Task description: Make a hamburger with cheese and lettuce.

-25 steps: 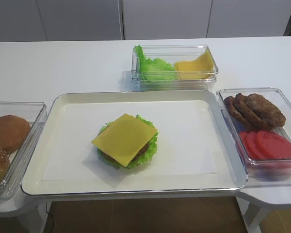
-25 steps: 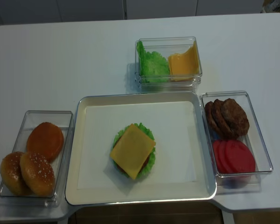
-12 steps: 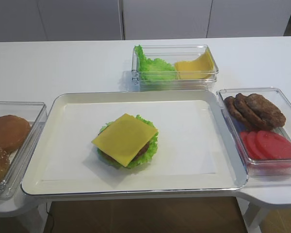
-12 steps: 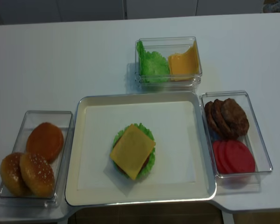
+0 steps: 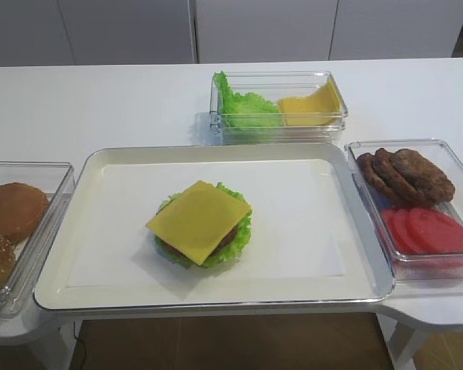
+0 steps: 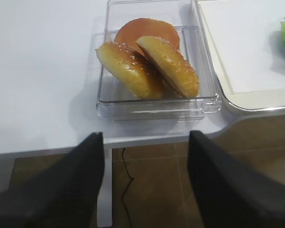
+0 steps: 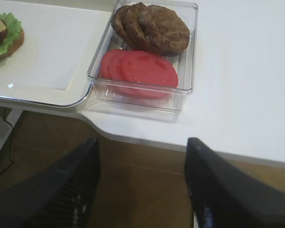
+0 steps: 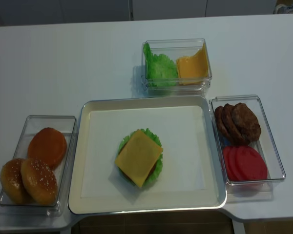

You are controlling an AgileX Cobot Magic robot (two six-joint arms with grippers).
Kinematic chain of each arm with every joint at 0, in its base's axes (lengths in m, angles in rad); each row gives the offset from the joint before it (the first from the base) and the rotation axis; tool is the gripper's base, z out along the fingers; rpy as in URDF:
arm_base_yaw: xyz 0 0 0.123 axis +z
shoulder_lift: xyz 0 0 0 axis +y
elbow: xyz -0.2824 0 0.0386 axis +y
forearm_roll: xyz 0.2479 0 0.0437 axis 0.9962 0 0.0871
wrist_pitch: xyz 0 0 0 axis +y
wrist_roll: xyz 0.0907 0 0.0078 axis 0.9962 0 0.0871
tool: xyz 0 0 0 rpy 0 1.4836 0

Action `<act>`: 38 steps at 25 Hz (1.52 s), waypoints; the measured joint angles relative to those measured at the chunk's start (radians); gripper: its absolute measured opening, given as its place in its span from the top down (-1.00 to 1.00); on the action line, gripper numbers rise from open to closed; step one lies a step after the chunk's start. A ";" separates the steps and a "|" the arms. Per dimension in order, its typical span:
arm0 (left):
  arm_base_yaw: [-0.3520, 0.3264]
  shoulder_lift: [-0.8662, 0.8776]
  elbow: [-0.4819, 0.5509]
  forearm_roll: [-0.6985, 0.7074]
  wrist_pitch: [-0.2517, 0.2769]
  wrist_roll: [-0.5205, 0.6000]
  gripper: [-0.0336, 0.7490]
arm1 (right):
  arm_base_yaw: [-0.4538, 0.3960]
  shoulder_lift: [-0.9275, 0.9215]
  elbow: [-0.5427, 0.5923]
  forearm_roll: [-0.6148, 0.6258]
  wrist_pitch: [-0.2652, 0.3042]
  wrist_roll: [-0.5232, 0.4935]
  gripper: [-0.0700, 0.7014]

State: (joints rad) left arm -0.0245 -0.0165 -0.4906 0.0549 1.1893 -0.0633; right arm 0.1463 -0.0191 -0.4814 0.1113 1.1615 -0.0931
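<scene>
Table: white top (image 5: 100, 100), my tray (image 5: 293, 158) sits front and centre
Hamburger (image 5: 201, 231): mid-tray
Cheese (image 5: 198, 220): flat on the patty, corners overhanging
Lettuce (image 5: 239, 233): frill poking out round the edge
Left gripper (image 6: 145, 183): fingers apart, off the table edge by the buns (image 6: 147, 59)
Right gripper (image 7: 142, 185): fingers spread too, nothing held, near the patties (image 7: 152, 26) and tomato (image 7: 140, 69)

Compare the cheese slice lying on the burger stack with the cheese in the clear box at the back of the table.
The cheese on the hamburger is one thin slice; the boxed cheese is a thick pile. The single slice lies flat on the stack in the tray; the pile leans tilted against the wall of the clear box, beside spare lettuce leaves. Both are smooth, yellow and square.
</scene>
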 joint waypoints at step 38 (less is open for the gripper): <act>0.000 0.000 0.000 0.000 0.000 0.000 -0.14 | -0.111 0.000 0.012 0.008 -0.010 -0.007 -0.34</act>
State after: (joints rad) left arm -0.0245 -0.0165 -0.4906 0.0549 1.1893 -0.0633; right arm 0.0354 -0.0191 -0.4693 0.1193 1.1513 -0.1000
